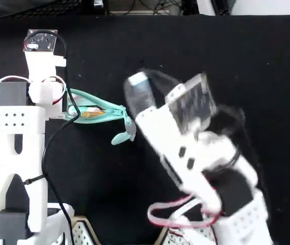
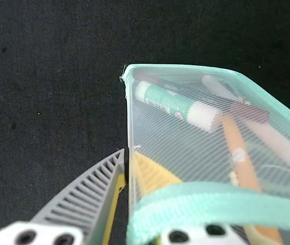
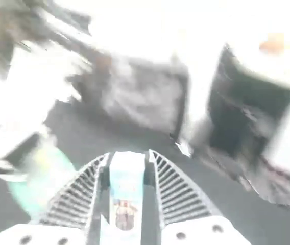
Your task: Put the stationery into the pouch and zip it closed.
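A see-through mesh pouch (image 1: 98, 112) with teal trim is held up above the black table by the left arm, its teal pull tab (image 1: 120, 137) trailing off one end. In the left wrist view the pouch (image 2: 186, 148) holds a green-and-white glue stick (image 2: 173, 105), an orange pencil (image 2: 239, 153) and a white pen (image 2: 283, 145). My left gripper (image 2: 127, 161) is shut on the pouch's edge, one finger outside the mesh and one inside. My right gripper (image 3: 127, 155), blurred, is shut on a small light-blue and white item (image 3: 126, 186), and hangs just right of the pouch (image 1: 137, 82).
Black cloth (image 1: 237, 51) covers the whole table. The left arm's white body (image 1: 15, 153) stands at the left and the right arm's body (image 1: 206, 168) crosses the lower right. Cables and a rack run along the far edge (image 1: 135, 6).
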